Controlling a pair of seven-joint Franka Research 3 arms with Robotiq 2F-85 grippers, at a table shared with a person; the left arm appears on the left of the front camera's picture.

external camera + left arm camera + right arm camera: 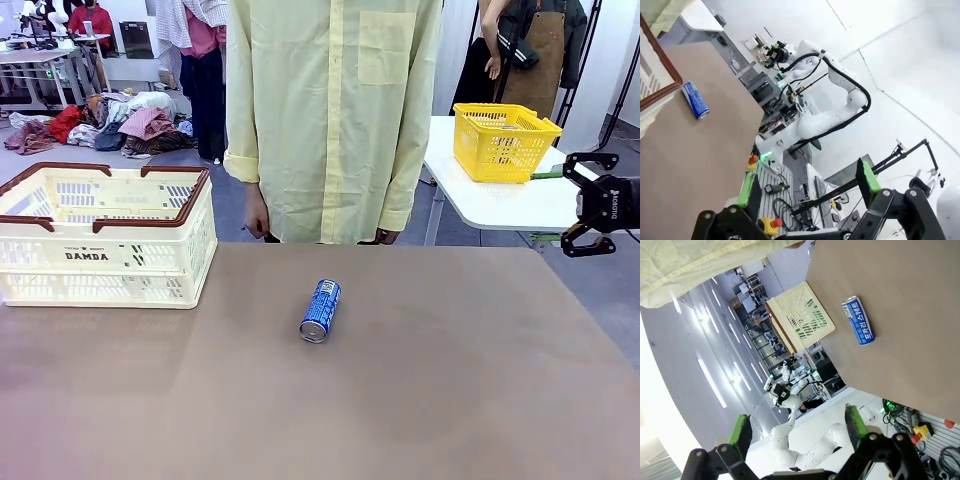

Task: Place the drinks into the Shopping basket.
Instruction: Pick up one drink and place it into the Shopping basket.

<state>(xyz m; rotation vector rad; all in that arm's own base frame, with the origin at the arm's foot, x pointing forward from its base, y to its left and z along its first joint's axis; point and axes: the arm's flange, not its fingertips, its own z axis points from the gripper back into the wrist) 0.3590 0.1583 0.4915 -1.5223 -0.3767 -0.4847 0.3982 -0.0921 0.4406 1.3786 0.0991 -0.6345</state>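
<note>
On my side, my left gripper [807,185] has its jaws spread wide with nothing between the green pads [746,190], and it is off the table's surface. My right gripper [568,205] hangs out past the table's right edge, raised above the tabletop. Its jaws are also wide and empty, and its own camera shows the same gap [799,429].

The blue can [320,311] lies on its side about midway between the table's left and right edges, a little nearer the far edge. Its silver top points toward the near edge. Nothing touches it.

The Shopping basket [100,270] sits in the far left corner of the table, well apart from the can; I can see only part of its inside.

At the far edge stands a person in a pale yellow shirt [330,110], hands hanging down by the table's edge. Beyond, a yellow mesh basket [500,140] sits on a white side table [500,205].
</note>
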